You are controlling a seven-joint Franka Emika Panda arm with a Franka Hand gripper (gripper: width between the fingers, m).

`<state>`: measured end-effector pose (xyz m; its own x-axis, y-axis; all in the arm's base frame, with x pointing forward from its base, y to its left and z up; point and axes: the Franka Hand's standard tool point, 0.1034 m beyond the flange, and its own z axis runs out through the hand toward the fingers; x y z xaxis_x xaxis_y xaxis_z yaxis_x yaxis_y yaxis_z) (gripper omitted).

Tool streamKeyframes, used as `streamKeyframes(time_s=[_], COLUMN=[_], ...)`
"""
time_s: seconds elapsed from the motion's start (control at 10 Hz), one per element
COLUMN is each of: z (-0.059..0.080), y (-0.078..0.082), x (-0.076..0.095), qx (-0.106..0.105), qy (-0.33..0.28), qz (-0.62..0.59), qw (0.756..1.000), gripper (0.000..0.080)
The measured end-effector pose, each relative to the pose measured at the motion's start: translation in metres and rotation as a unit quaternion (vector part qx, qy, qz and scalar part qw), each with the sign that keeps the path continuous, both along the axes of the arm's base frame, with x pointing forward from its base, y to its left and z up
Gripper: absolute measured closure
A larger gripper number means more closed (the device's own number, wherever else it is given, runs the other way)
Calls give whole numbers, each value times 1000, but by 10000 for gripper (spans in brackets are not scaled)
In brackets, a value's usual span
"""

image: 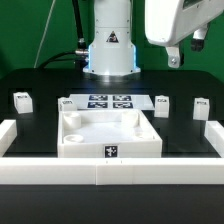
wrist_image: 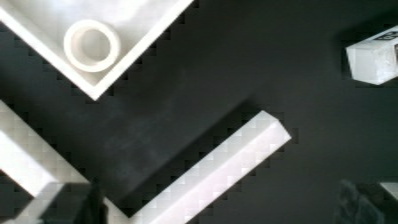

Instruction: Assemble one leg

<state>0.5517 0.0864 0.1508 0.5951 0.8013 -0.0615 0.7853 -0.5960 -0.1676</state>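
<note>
The tool (image: pixel 186 52) hangs released and empty, well above the leg (image: pixel 199 106).

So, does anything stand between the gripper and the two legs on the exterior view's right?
Nothing visible does. The gripper hangs open above the inner leg and the outer leg, with only open air between.

Marker board (image: pixel 108 101), seemingly 4 tags, behind tray (image: pixel 75 148).
</note>
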Motion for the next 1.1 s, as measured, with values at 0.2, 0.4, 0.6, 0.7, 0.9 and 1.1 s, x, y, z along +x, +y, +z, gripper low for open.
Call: streamKeyframes(time_s=[0.2, 0.4, 0.6, 0.7, 0.9, 1.1], z=[0, 0, 0, -1, -16, -32], y=[0, 0, -1, -2, -13, -20], x=[0, 0, 0, -1, -13, -32], qx=[0, 0, 0, 0, 11, 21], qy=[0, 0, 0, 0, -17, -34], qz=[0, 0, 0, 2, 69, 152], qw=[1000, 1000, 1000, 1000, 997, 988], gripper=[150, 150, 150, 150, 150, 150])
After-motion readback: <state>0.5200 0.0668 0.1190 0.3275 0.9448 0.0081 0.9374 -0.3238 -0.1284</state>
